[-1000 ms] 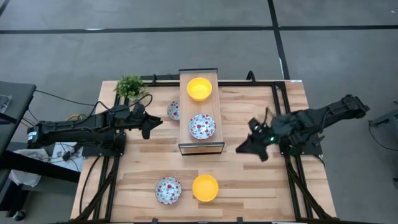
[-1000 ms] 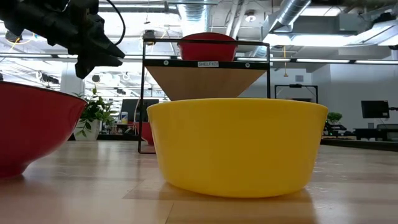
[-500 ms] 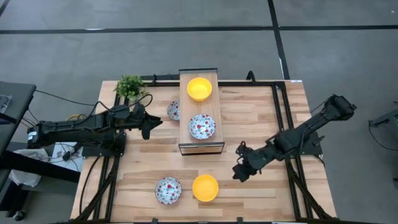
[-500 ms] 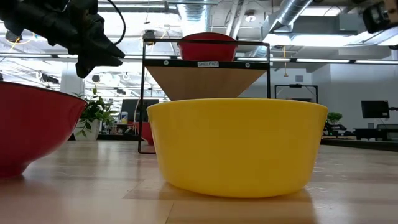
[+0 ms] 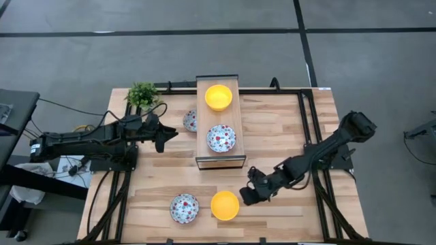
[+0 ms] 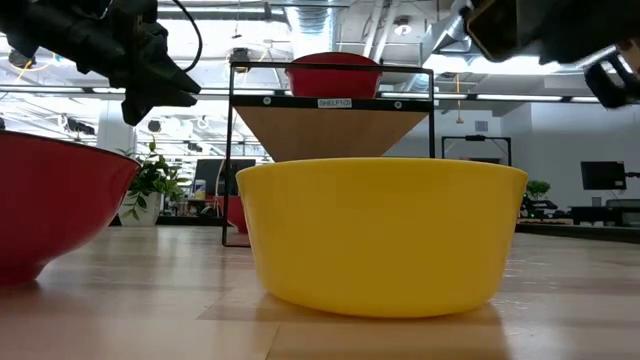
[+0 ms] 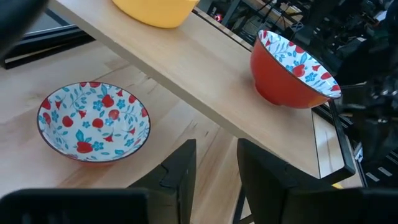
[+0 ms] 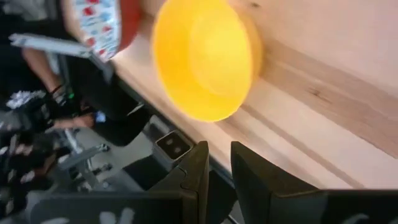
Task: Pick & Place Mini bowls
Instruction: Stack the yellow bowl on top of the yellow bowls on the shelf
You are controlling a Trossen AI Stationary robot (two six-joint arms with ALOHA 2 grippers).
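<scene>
Two mini bowls sit near the table's near edge: a plain yellow one point(image 5: 225, 205) point(image 8: 205, 59) and a floral one point(image 5: 184, 208) to its left. My right gripper point(image 5: 244, 198) point(image 8: 219, 168) hovers just right of the yellow bowl, slanting down, with a narrow empty gap between its fingers. A wooden shelf point(image 5: 220, 158) carries another yellow bowl point(image 5: 219, 96) and a floral bowl point(image 5: 221, 138). One more floral bowl point(image 7: 93, 121) rests on the table left of the shelf. Beside it my left gripper point(image 5: 165, 136) point(image 7: 216, 168) waits, open and empty.
A small potted plant point(image 5: 142, 95) stands at the far left corner. The shelf's black frame point(image 6: 232, 150) rises mid-table. Bare wood lies right of the shelf and between the shelf and the near bowls.
My right gripper has come down from beside the shelf toward the table's near edge and leftward, up to the near yellow bowl, and has rolled about its own axis on the way. The bowls have stayed in place.
</scene>
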